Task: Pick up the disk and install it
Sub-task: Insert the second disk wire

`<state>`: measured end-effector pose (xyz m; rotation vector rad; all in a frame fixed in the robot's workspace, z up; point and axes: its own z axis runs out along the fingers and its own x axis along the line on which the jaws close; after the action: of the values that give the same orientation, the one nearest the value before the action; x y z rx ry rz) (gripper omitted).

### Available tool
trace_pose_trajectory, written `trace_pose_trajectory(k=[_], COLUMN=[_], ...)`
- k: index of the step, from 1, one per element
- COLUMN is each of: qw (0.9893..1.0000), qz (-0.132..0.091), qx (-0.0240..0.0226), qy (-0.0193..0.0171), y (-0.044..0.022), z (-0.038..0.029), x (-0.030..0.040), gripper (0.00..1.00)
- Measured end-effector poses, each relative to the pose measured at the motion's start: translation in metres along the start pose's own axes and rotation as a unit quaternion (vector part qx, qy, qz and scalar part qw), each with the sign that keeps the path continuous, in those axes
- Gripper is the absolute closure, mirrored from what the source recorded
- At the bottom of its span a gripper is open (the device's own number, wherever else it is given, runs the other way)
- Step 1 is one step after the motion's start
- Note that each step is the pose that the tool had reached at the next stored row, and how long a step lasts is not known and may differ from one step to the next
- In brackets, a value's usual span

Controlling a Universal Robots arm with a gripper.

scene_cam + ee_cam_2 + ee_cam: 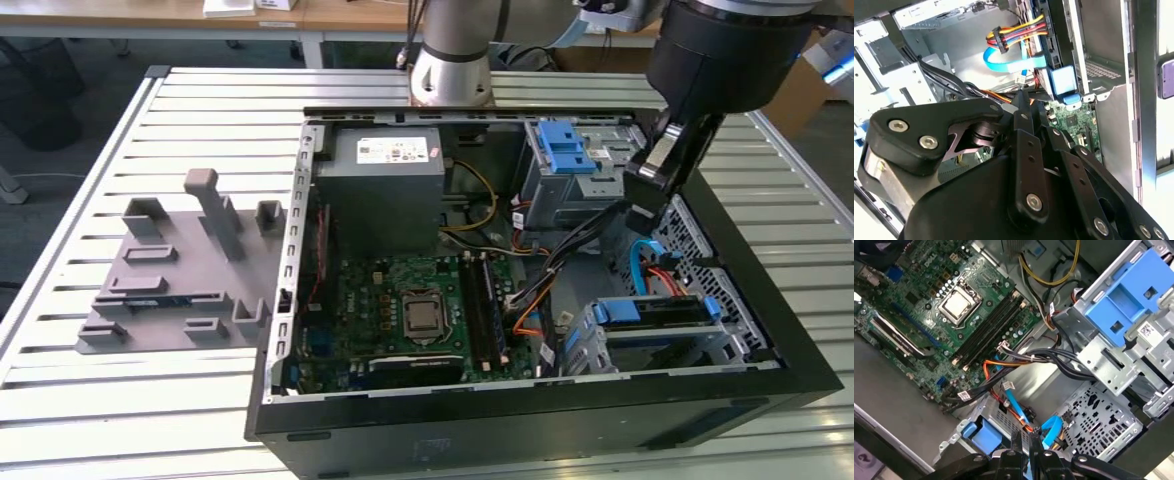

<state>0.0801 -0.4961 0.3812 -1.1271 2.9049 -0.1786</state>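
Disk (650,312) with its blue carrier sits in the metal drive cage (727,345) at the lower corner of the open computer case (534,420) on the exterior view's right, edged by a blue tab in the first wrist view. Above that cage hangs the gripper (1024,445), its fingertips (1017,440) drawn narrow, almost together, holding something. Beside the cage lies the green motherboard (400,300), with the grey power supply (387,175) further back and a grey fixture (180,270) outside on the slatted table (80,200).
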Motion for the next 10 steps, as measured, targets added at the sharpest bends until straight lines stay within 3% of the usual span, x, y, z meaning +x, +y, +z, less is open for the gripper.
trace_pose_trajectory(k=[4,10], qw=[1.0000,0.9999], qz=[-0.001,-0.010], qx=[-0.0066,-0.0072], qy=[0.0071,0.0084], y=[-0.0092,-0.0132], z=[0.0009,0.0014], x=[-0.0102,-0.0149], gripper=[0.79,0.79])
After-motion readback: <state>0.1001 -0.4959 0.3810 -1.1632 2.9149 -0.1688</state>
